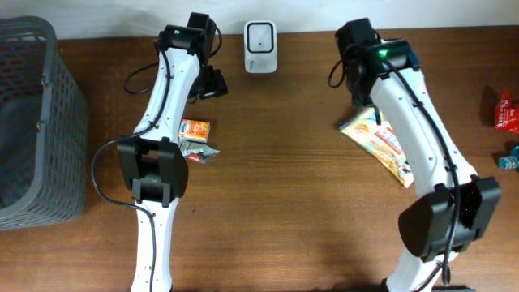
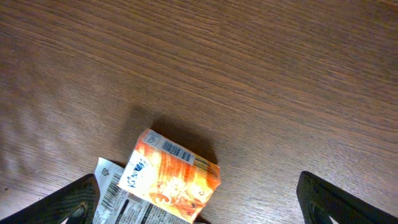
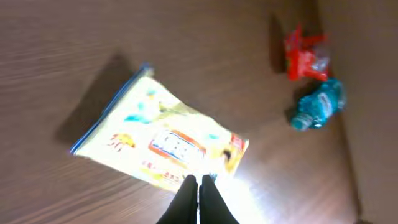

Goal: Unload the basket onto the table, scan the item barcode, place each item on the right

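Observation:
A small orange box lies on the table on top of a white packet. In the left wrist view the orange box shows a barcode on its upper side, and the white packet under it shows another. My left gripper hangs open above the table, its fingers wide apart and holding nothing. A white scanner stands at the back middle. My right gripper is shut on the edge of a yellow packet, which it holds up off the table.
A grey mesh basket stands at the left edge. A red packet and a teal item lie at the far right, also seen as the red packet and teal item.

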Robot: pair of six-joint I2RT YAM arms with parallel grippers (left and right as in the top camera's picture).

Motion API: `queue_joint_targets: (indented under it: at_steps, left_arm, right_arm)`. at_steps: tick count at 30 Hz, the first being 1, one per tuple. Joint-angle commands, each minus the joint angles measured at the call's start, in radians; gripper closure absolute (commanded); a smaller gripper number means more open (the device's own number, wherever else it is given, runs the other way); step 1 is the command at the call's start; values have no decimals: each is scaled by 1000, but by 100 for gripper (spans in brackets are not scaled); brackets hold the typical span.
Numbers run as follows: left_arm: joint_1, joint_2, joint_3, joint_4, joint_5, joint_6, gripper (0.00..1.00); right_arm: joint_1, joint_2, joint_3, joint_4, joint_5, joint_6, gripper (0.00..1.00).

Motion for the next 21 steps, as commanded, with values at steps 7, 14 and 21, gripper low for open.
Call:
queue_joint_targets:
  at_steps: [7,14,21]
  left_arm:
    - [0,-14,-2,-2,179,122,1]
    - [0,-14,-2,-13,179,122,1]
    - [0,-14,-2,-12,179,122,1]
  right_arm:
    - [6,32,-173,182,-181,-226,12]
    - [-105,247,-226,316,-64,-188,1]
    - [-173,306,-233,394,-122,-195,27]
